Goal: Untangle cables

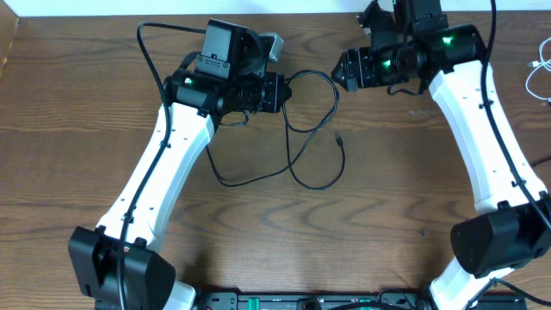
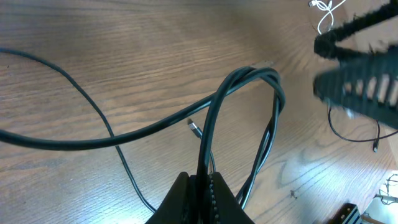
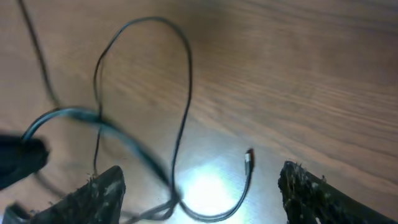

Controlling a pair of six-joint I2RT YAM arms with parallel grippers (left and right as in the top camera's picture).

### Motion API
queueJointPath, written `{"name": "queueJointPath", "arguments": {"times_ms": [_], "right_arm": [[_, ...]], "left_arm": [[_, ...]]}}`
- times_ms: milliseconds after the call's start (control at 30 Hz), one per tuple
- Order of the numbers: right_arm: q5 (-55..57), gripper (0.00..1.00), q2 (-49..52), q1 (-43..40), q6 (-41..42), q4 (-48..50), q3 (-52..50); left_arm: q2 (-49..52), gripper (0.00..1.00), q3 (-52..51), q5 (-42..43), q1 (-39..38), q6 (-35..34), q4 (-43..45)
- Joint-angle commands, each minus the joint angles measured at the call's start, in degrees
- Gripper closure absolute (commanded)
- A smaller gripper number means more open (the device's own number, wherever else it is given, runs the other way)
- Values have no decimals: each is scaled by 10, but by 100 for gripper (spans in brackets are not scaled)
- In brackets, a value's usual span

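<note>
A thin black cable [image 1: 312, 129] lies in loose loops on the wooden table between my two arms, its small plug end [image 1: 338, 136] pointing up. My left gripper [image 1: 277, 91] is shut on a doubled strand of this cable [image 2: 249, 78], which rises from between its closed fingertips [image 2: 202, 186]. The plug [image 2: 195, 129] lies just ahead of them. My right gripper [image 1: 338, 72] hovers open to the right of the loop. In the right wrist view its fingers [image 3: 99, 193] stand wide apart over the cable [image 3: 184, 93] and plug [image 3: 249, 158], holding nothing. A white cable [image 1: 535, 76] lies at the far right edge.
The right gripper's fingers [image 2: 360, 68] show at the upper right of the left wrist view, close to the raised loop. A black box with a grey part [image 1: 231, 43] sits behind the left wrist. Thick black arm wires [image 1: 151, 52] run along both arms.
</note>
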Motion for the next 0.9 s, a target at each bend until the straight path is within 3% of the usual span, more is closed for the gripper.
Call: {"name": "queueJointPath", "arguments": {"times_ms": [0,267,567,867], "right_arm": [[-7,24,4,14,-26,-14,8],[5,24,40,28,-19,-14,-7],[210,24,100,16,115,-14,-10],[204,28,113,-56,131,-33,-14]], "left_arm": [[2,93,2,7,-1,-6,0],[2,93,2,22,0,-37,10],[0,93,2,169,16,-66,61],[-16,93,2,225,97,-75,64]]}}
